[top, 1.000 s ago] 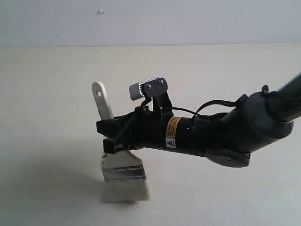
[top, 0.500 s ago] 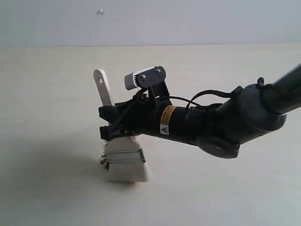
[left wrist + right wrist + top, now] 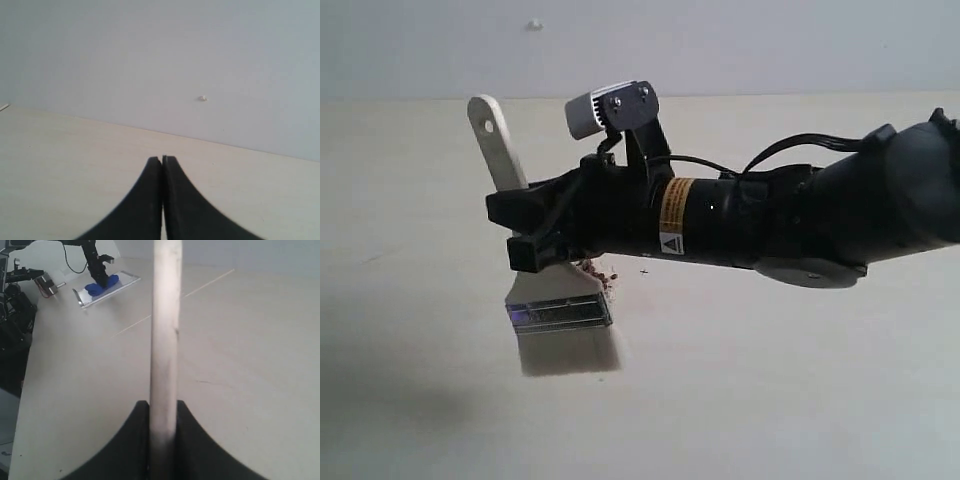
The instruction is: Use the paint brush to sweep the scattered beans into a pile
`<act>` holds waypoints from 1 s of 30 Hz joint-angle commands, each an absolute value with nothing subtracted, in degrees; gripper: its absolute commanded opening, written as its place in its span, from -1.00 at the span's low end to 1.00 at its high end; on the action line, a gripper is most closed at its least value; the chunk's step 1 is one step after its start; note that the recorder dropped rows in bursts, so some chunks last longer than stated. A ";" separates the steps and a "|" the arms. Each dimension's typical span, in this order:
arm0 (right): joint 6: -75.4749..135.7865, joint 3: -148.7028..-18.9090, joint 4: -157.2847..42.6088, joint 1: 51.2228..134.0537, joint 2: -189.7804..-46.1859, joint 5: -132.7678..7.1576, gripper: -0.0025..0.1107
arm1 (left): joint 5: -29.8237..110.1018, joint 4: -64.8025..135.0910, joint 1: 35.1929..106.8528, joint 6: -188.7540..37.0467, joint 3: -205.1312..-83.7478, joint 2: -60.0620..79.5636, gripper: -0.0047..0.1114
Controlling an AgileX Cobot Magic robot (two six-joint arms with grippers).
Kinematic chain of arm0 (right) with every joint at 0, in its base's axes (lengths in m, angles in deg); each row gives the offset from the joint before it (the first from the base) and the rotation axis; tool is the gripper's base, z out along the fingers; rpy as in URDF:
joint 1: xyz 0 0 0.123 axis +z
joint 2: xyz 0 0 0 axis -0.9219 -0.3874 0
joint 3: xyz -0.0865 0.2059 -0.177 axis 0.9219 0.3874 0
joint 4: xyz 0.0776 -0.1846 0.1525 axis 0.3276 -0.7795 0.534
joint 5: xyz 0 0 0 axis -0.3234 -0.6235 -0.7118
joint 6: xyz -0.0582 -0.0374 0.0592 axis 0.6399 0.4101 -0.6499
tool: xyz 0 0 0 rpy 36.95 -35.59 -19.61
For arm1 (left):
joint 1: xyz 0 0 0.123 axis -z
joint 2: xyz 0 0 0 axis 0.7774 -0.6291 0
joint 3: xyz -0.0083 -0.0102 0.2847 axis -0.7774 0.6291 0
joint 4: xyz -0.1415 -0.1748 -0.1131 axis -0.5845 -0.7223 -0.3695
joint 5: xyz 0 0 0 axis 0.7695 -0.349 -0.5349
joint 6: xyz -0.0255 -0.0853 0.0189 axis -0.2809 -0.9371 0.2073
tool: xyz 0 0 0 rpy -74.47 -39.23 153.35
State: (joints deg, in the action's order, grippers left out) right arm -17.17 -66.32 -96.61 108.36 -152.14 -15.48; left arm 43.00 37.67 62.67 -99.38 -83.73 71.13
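A: Where over the worktop (image 3: 770,390) are the arms?
B: Well in from its far edge. The right gripper (image 3: 525,236) clamps the paint brush (image 3: 560,312) by its handle, bristles down. The left gripper (image 3: 162,159) is pressed closed, empty.
A: The beans (image 3: 599,272)?
B: A few show just beside the ferrule.

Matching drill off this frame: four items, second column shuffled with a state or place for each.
Column one:
1. left gripper
2. right gripper
3. paint brush
4. beans

Column two:
A. small cluster on the table, beside the brush
B. shut, holding nothing
C. handle up, bristles down
D. clamped on the brush handle

Pairs: 1-B, 2-D, 3-C, 4-A
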 commanded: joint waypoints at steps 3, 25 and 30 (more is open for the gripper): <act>-20.35 -66.68 -96.44 107.91 -156.92 -10.37 -0.96 | 42.92 37.48 63.00 -99.58 -83.75 71.49 -0.92; -19.65 -69.69 -91.78 107.91 -161.99 -13.37 -0.96 | 42.92 37.48 63.00 -99.58 -83.75 71.49 -0.92; -19.02 -70.90 -91.08 107.91 -161.99 -13.37 -0.96 | 42.92 37.48 63.00 -99.58 -83.75 71.49 -0.92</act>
State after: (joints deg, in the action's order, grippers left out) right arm -19.66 -69.84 -91.69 108.36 -162.16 -13.71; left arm 43.00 37.67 62.67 -99.38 -83.73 71.13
